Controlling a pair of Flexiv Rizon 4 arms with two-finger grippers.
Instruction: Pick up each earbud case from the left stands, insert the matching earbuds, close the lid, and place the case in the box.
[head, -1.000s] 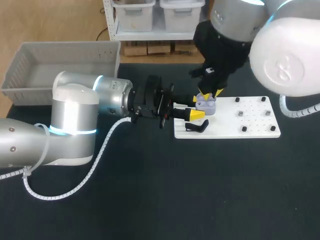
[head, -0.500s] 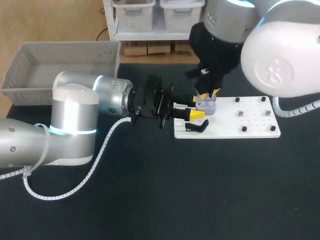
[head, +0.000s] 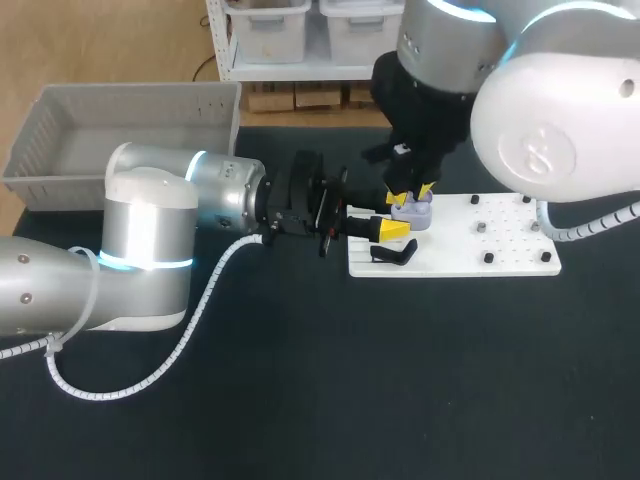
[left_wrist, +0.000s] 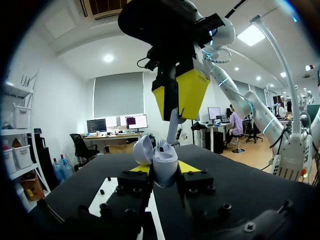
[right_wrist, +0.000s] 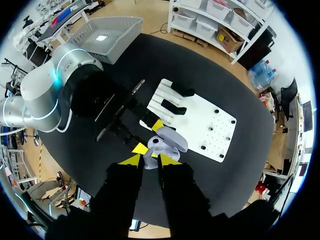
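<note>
From above, the left pincer clamps the pale lilac, open-lidded earbud case over the white pegged board's left end, with the right pincer directly above. In the left wrist view both tips touch the case, and the right pincer pinches a pale earbud just over it. In the right wrist view the case lies just under its narrow tips.

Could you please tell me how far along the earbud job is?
Done: nothing yet; the box shows no case. In hand: the left gripper grips the open lavender case, and the right gripper holds an earbud just above it. Left: lid, boxing.
</note>
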